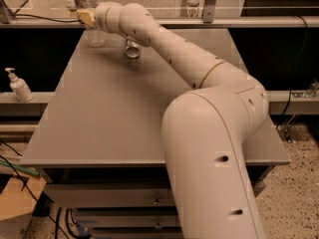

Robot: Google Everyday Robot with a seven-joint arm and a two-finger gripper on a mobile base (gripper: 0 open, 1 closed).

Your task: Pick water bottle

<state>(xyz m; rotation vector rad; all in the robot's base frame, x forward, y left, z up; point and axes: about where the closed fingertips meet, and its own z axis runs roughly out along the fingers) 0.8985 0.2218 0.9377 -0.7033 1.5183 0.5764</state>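
**Findings.** The arm (189,63) is stretched across the bench (99,118) to its far left corner. The end effector (85,18) is at the upper part of the water bottle (95,36), against it or just in front of it. I cannot tell from this view whether it is open, closed or gripping.

The water bottle stands upright near the far left corner, with its clear lower body visible below the wrist. A metal can (132,49) lies on its side to the right of the bottle, near the far edge and under the forearm, apart from the bottle. A pump dispenser (19,85) stands on a ledge beyond the left edge, well apart.

**Assessment.** I judge the step in hand to be securing the grasp before any lift.

**Recommendations.**
- I would confirm that the bottle sits centred in the end effector.
- I would close gently, because a thin, light bottle is likely to dent or squirt out sideways.
- I would lift straight up, with no sweep to the right, because the forearm passes close over the can.
- I would stay clear of the far edge, where a nudge could tip the bottle off the bench.
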